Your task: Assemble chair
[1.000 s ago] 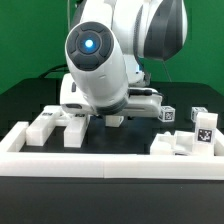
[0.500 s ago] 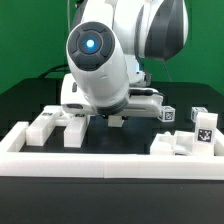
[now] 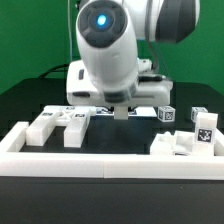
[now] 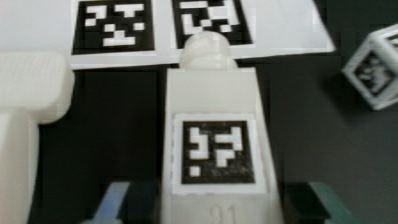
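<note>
Our gripper (image 4: 222,205) is closed on a long white leg (image 4: 217,110), one finger (image 4: 114,202) either side, holding it. The leg's rounded end reaches the marker board (image 4: 36,30). Other chair blocks (image 3: 60,124) lie at the exterior view's left. We should stay closed on the flat sides.

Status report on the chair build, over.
Hand closed, fingers either side of long tagged chair piece, gripping it. Peg end toward marker board. Small tagged block off to the side, clear.
</note>
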`<state>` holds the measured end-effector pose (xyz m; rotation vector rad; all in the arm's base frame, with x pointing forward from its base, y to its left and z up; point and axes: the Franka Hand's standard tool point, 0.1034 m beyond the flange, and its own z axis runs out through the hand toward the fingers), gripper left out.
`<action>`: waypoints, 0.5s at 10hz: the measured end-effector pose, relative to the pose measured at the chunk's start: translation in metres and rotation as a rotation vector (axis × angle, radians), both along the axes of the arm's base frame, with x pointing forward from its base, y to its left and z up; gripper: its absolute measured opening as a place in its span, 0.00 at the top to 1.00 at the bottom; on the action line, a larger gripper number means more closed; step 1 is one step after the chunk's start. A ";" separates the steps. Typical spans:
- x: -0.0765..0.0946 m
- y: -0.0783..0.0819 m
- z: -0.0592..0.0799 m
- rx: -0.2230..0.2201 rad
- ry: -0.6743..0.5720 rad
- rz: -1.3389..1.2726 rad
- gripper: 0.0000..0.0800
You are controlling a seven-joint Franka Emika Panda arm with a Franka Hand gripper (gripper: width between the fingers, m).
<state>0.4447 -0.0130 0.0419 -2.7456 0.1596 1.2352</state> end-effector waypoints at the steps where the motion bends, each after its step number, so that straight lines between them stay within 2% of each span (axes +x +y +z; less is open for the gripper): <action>1: 0.008 0.005 0.011 0.009 -0.014 0.006 0.64; 2: 0.017 0.008 0.022 0.017 -0.024 0.012 0.64; 3: 0.027 0.009 0.027 0.016 -0.054 0.015 0.64; 5: 0.024 0.006 0.020 0.007 -0.081 0.010 0.64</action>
